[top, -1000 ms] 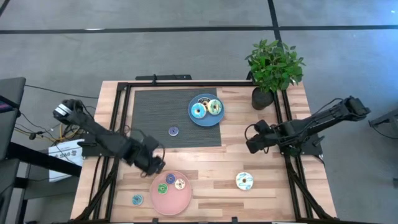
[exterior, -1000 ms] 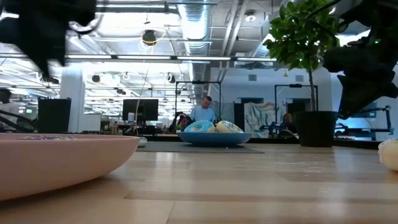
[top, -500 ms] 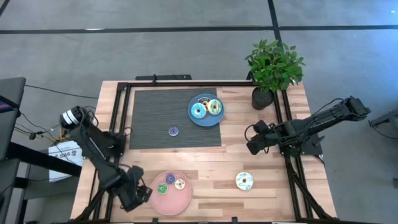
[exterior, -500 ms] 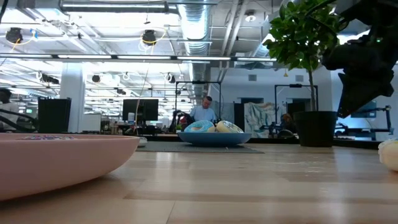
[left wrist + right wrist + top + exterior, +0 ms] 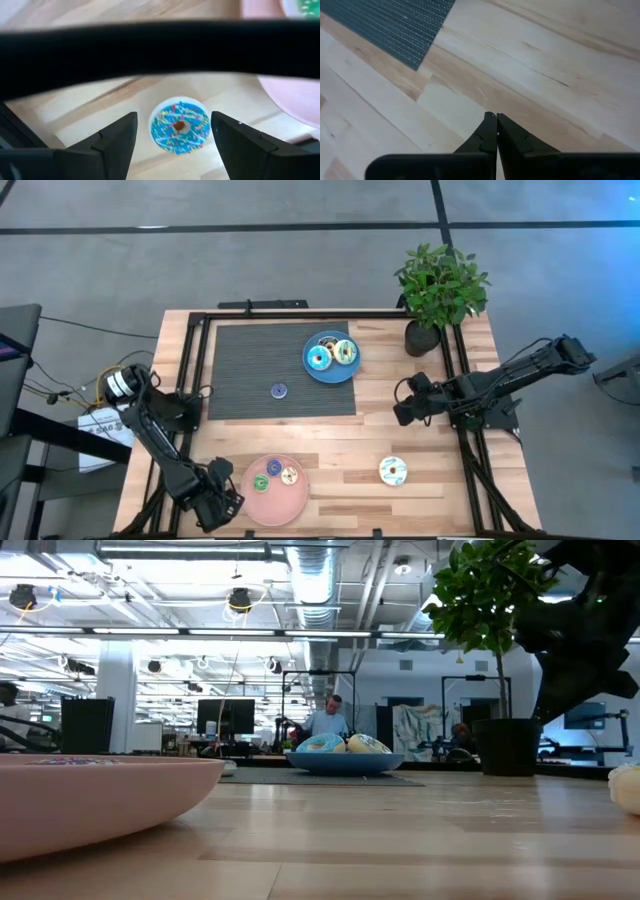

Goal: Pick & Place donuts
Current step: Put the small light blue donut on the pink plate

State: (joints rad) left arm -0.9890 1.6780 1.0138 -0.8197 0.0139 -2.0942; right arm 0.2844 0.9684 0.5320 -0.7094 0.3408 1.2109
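Note:
My left gripper (image 5: pixel 216 501) (image 5: pixel 174 119) hangs open over the table's near left corner. Its fingers stand on either side of the small cyan sprinkled donut (image 5: pixel 180 132), which lies flat on the wood; in the high view the gripper hides it. My right gripper (image 5: pixel 402 409) (image 5: pixel 496 116) is shut and holds nothing, above bare wood at the table's right. Small green (image 5: pixel 261 483), blue (image 5: pixel 274 468) and tan (image 5: pixel 289 475) donuts lie on the pink plate (image 5: pixel 272 506). Cyan (image 5: pixel 319 359), cream (image 5: pixel 346 352) and dark brown (image 5: pixel 327 340) donuts lie on the blue plate (image 5: pixel 333 375). A purple donut (image 5: pixel 278 390) lies on the mat, a cream one (image 5: pixel 393 471) on the wood.
A dark ribbed mat (image 5: pixel 250 360) covers the far left of the table. A potted plant (image 5: pixel 440 290) stands at the far right corner. Black frame rails (image 5: pixel 465 440) run along the table's sides. The pink plate's rim (image 5: pixel 295 95) lies close beside the left gripper.
My left gripper has travelled from the far left side of the pink plate toward the table's near left corner and now stands over the small cyan donut. The donuts and plates have stayed where they were.

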